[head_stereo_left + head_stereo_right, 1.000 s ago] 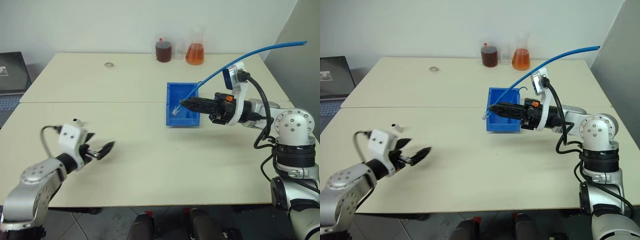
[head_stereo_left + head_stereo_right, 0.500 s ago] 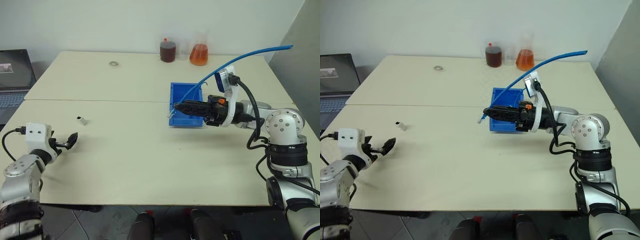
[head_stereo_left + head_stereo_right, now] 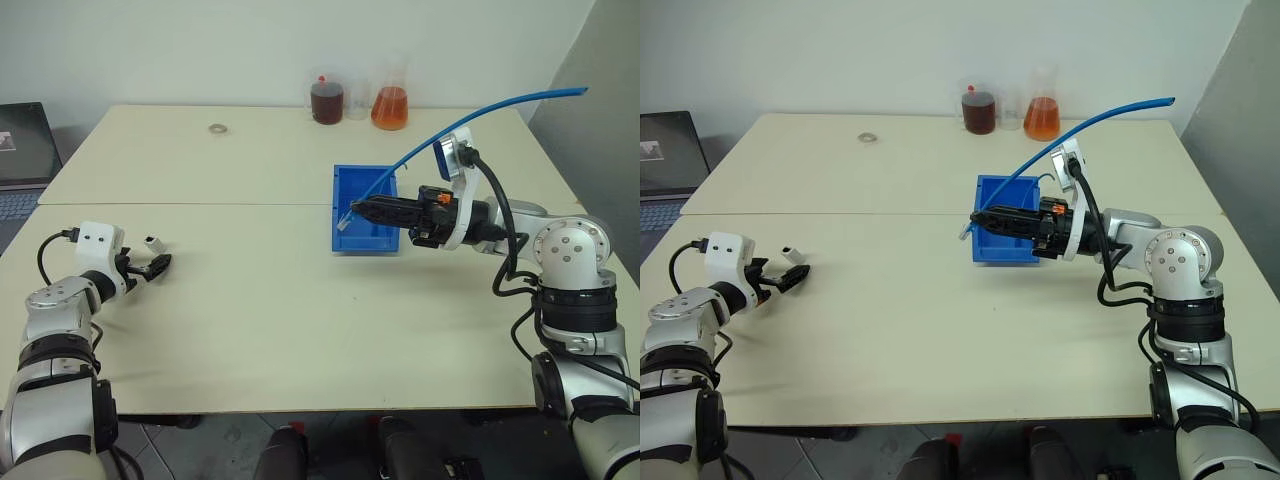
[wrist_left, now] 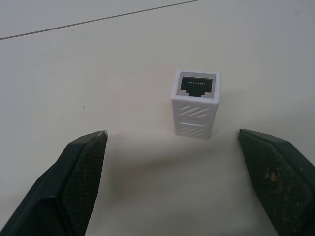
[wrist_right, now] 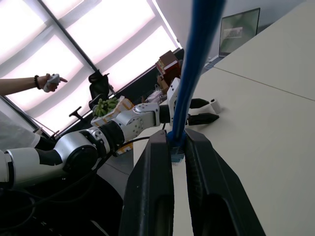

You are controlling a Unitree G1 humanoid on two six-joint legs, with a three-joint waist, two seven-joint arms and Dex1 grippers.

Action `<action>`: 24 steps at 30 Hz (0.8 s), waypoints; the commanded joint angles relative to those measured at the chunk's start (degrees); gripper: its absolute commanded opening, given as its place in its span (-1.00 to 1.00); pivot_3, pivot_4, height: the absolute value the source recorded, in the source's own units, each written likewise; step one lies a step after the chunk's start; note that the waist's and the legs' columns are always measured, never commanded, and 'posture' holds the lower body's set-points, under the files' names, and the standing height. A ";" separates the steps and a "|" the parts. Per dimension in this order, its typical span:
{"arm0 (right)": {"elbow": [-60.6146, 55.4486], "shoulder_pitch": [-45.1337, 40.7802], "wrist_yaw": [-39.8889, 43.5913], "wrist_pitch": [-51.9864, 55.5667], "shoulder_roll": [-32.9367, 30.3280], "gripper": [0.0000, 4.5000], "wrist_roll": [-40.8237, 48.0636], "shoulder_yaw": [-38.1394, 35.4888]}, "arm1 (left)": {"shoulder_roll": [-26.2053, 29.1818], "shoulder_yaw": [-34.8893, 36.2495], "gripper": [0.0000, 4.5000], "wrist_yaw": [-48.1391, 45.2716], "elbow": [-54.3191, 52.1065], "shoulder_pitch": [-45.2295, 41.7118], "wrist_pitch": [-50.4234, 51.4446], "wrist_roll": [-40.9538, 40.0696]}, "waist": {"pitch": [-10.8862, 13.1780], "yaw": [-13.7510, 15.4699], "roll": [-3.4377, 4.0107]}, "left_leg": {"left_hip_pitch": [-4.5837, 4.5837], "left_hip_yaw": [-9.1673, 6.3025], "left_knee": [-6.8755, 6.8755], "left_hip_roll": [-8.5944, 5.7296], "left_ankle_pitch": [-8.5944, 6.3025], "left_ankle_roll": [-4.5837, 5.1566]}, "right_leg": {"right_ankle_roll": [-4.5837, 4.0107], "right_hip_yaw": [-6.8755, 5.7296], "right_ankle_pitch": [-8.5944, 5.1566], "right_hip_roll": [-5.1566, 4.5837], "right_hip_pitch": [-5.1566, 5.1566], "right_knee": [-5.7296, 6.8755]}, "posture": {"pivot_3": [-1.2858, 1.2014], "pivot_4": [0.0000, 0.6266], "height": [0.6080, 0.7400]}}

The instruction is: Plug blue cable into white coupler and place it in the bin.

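Coupler between spread fingers, cable held over bin

Left gripper (image 4: 172, 147) wide open around upright white coupler (image 4: 195, 104) (not touching); right gripper (image 3: 356, 209) pinches blue cable (image 3: 470, 120) above bin (image 3: 340, 200).

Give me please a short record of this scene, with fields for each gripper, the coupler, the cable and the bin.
left gripper: open, fingers either side of the coupler, not touching it
right gripper: shut on the blue cable, held above the bin
white coupler: on the table, socket facing the wrist camera
blue cable: plug end near fingertips
bin: blue
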 commanded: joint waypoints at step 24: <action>-2.87 0.07 -1.50 0.96 -0.95 -0.97 1.74 -3.28 | -1.21 -2.23 0.45 -1.61 6.55 -5.83 -1.67 4.33 | 0.00 -0.17 0.00 | 0.01 -0.02 0.05 -0.01 0.00 0.00 | 0.00 -0.01 0.00 0.00 0.00 0.08 | 0.03 -0.52 1.00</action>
